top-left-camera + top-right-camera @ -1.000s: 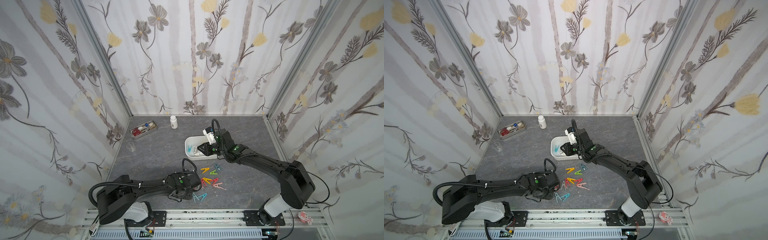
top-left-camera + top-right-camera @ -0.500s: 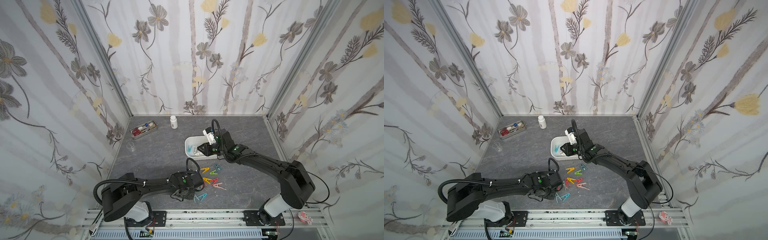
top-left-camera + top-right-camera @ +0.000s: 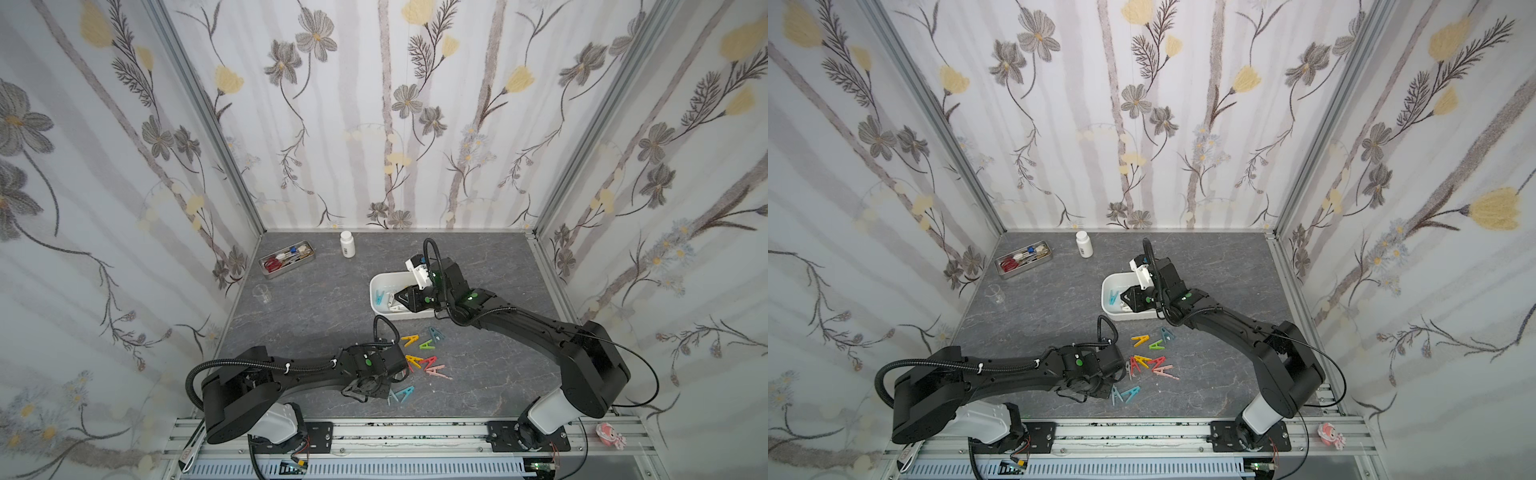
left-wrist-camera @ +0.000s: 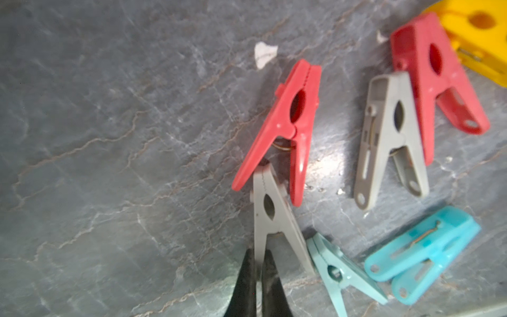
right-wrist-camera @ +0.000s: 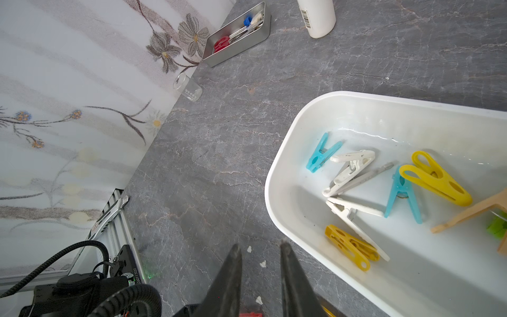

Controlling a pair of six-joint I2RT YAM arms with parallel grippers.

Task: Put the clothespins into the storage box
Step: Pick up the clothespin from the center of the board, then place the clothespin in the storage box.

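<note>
Table point(image 3: 316, 316), grey stone pattern. The storage box point(image 3: 375, 291) is noted just toward 12 o'clock from the table centre in both top views. Teal, white and yellow clothespins point(image 5: 354, 175) are seen lying inside it in the right wrist view.

Loose clothespins point(image 3: 422, 359) are scattered at 5 o'clock from centre, near the box but apart from it.

The left fingers point(image 4: 244, 282) are pressed together on one leg of a grey clothespin point(image 4: 271, 216), which lies flat on the table. Its tip is met by a leg of a red clothespin point(image 4: 290, 123). A second grey one, another red, a yellow and two teal ones are noted close by.

The right fingers point(image 5: 227, 274) are spread, with nothing between them, and are held above the box in the top views.

A metal tray point(image 3: 286, 259) is noted at 10 o'clock and a white bottle point(image 3: 347, 244) at 11 o'clock.
</note>
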